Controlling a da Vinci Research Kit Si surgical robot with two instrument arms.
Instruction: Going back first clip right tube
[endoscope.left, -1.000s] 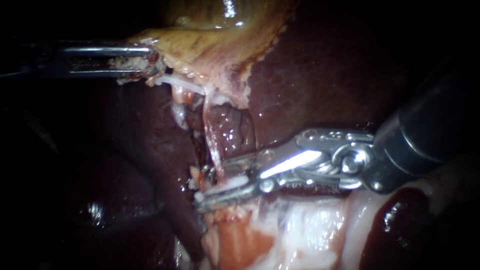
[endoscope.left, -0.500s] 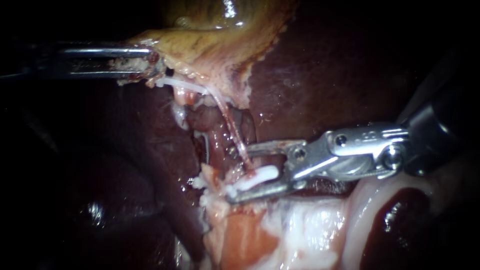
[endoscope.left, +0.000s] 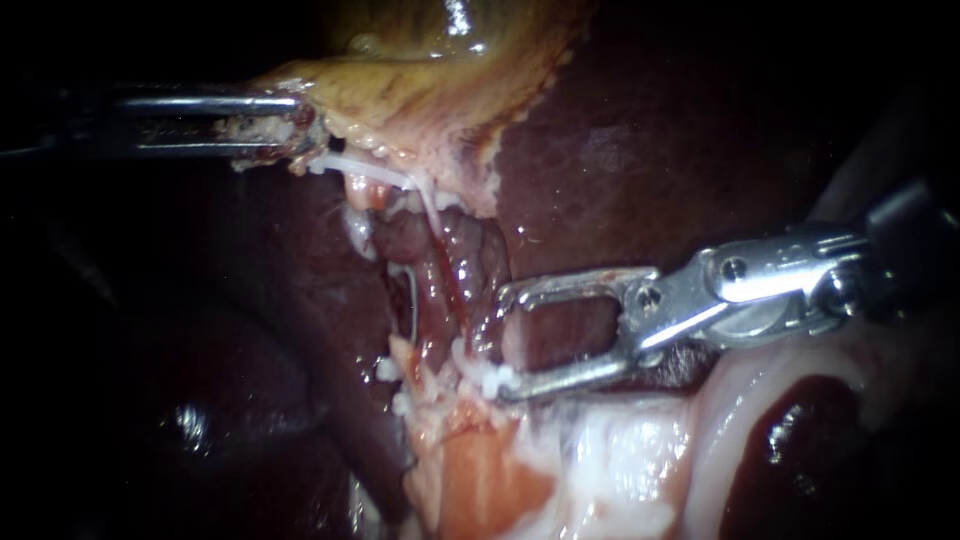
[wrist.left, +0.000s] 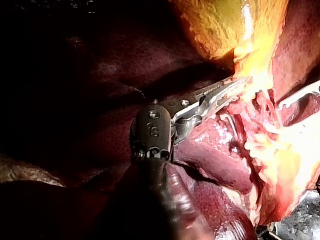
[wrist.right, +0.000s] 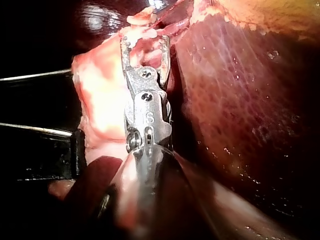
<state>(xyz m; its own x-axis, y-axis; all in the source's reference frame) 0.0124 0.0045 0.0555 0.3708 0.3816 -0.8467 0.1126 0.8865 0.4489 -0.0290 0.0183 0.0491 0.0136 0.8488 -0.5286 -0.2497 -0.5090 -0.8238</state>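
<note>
Clip (endoscope.left: 487, 380): white, at the lower end of what we take for the right tube (endoscope.left: 447, 275), mid-scene. Left instrument (endoscope.left: 305, 135): pincer clamped on the gallbladder (endoscope.left: 430, 80) edge, holding it taut. The tube runs down from there to the clip. Right instrument (endoscope.left: 505, 340): pincer wide open and empty, liver (endoscope.left: 620, 150) visible through the gap. Its lower jaw tip is just beside the clip; contact unclear. We read this as the retreat step. Next move: pull straight back along the shaft, pincer open, without snagging clip or tube.

Surgical lab bench, glistening liver (endoscope.left: 640, 140), yellowish gallbladder (endoscope.left: 440, 90), slender steel right instrument (endoscope.left: 503, 342), tight bright lighting
</note>
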